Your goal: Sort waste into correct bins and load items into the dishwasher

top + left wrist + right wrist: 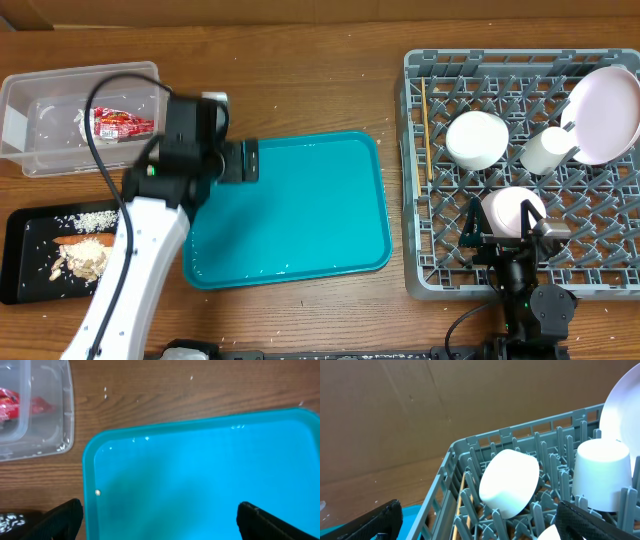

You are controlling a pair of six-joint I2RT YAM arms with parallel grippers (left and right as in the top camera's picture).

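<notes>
The grey dish rack [420, 270] on the right holds two white bowls [477, 139] [513, 212], a cup [545, 152], a plate [604, 113] and chopsticks [425, 130]. My right gripper [503, 228] is open and empty, low over the rack's front, with the near bowl between its fingers; it also shows in the right wrist view [480, 527]. The clear tub [40, 150] holds the red-and-white wrapper [122, 124]. The black tray [20, 250] holds the carrot [85, 240] and rice scraps [97, 218]. My left gripper [162, 522] is open and empty over the teal tray's far left corner.
The teal tray [300, 210] lies bare in the middle, with a few specks on it. Brown cardboard stands behind the rack. The left arm reaches up from the front left, across the black tray's right end.
</notes>
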